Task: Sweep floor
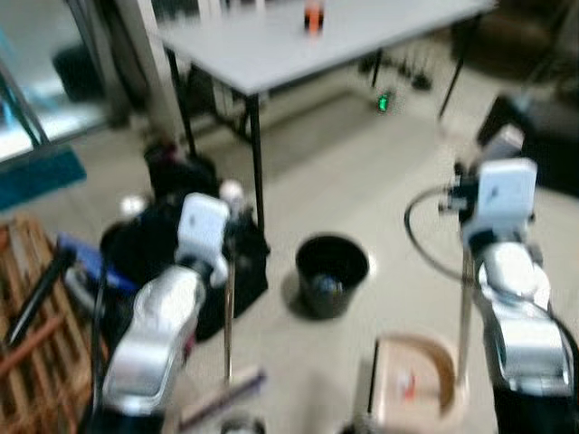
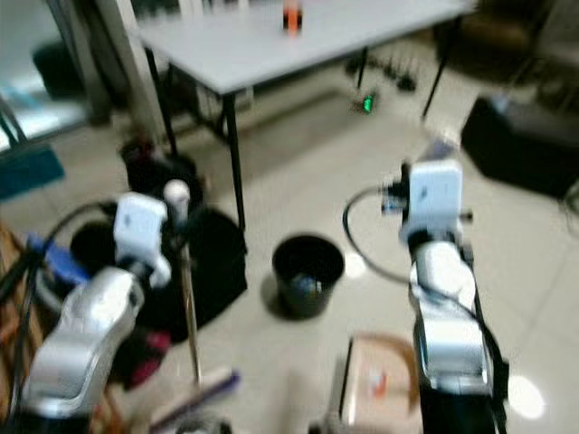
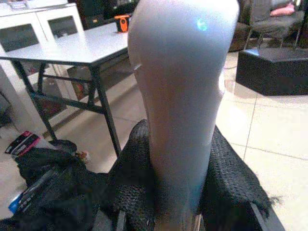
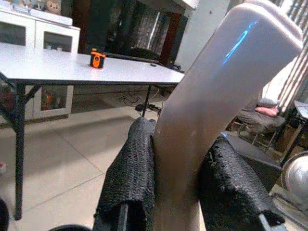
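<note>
While our left gripper (image 3: 175, 211) closes its black fingers (image 3: 132, 178) around the pale broom handle (image 3: 180, 96), the shaft runs down from it to the broom head (image 1: 222, 398) on the tiled floor (image 1: 362, 172) by our left arm. Our right gripper (image 4: 175, 202) is clamped the same way on the curved dustpan handle (image 4: 216, 91), whose thin pole drops to the beige dustpan (image 1: 412, 380) standing just beside our right arm. Between both arms, slightly ahead, sits a black bucket (image 1: 331, 271), near the leg of a grey table (image 1: 271, 45).

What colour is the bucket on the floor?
The bucket is black, clearest in the left eye view.
</note>
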### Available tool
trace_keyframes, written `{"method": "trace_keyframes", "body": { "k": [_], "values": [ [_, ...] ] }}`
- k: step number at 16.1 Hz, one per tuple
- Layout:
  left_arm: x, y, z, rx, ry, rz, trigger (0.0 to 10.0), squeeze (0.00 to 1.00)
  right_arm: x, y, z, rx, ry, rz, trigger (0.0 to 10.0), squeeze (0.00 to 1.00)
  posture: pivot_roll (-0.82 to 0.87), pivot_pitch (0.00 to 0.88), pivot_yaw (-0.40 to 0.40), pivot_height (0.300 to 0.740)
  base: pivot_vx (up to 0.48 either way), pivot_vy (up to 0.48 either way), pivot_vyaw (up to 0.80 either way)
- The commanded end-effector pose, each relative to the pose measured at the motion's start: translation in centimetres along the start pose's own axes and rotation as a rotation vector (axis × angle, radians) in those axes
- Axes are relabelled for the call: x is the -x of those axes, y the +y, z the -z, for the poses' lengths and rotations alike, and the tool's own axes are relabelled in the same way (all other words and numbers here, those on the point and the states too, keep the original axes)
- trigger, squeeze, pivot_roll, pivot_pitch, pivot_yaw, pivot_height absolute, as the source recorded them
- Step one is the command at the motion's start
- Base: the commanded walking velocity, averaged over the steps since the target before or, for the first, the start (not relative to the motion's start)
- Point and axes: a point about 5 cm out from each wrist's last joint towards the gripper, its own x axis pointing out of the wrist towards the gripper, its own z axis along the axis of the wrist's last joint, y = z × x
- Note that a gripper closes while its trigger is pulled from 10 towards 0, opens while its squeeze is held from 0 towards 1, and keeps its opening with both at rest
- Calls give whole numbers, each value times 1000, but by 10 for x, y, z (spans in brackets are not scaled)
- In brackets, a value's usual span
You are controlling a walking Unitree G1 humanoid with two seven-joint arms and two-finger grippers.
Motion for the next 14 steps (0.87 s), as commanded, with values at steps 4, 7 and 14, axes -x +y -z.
{"method": "trace_keyframes", "body": {
  "k": [4,7,14],
  "values": [
    [-2,-3,-8,-9,-33,26,10000,0,8,-4,8,-18,73,12,10000,0,-85,3,23,740,-260,0,0],
    [-3,-2,-8,-9,-35,28,10000,0,10,-6,11,-25,102,57,10000,0,-86,0,25,740,-255,0,-800],
    [-4,-2,-7,-1,-42,36,10000,0,12,-3,5,-52,98,62,10000,0,-87,0,23,740,-181,0,-800]
  ]
}}
